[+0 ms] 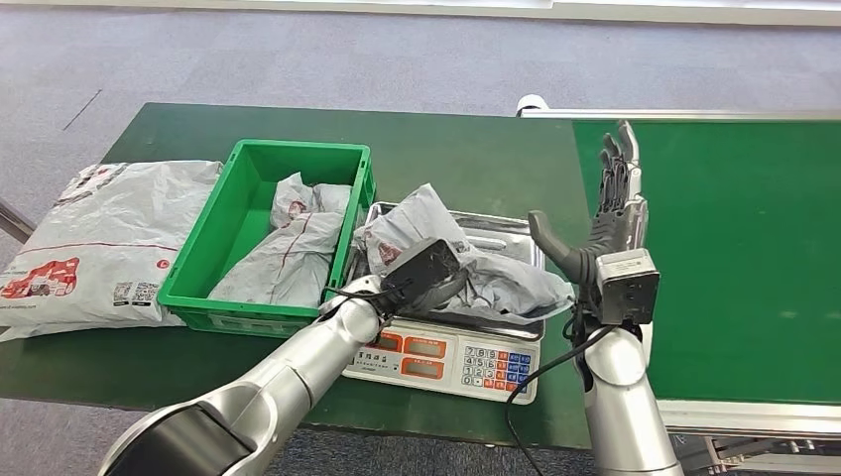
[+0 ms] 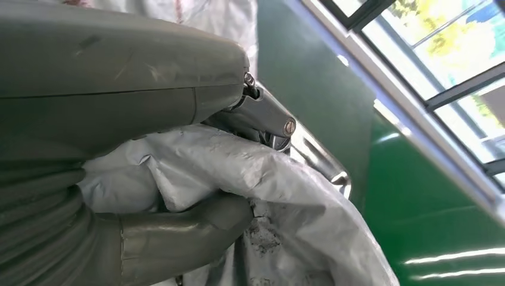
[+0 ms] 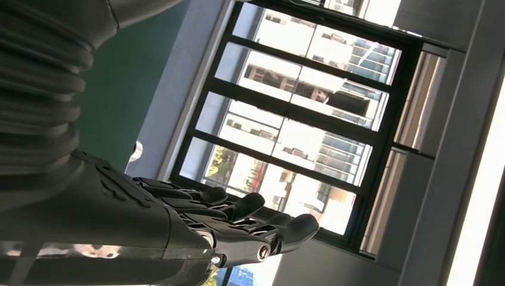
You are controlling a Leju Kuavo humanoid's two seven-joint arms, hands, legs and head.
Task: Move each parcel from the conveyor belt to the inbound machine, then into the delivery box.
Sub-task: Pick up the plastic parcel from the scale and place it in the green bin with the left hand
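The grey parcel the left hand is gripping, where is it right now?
In the head view the grey parcel lies on the scale tray, centre of the table, right of the green crate, gripped by the left hand.

Left hand [image 1: 424,273] clenched in a grasp; right hand [image 1: 605,213] raised, fingers [image 3: 262,223] straight.

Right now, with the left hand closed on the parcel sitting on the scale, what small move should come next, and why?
Probably lift the grey parcel off the scale and carry it toward the green bin beside it. The left hand grips the bag, the bin already holds one parcel, and the right hand is open and apart.
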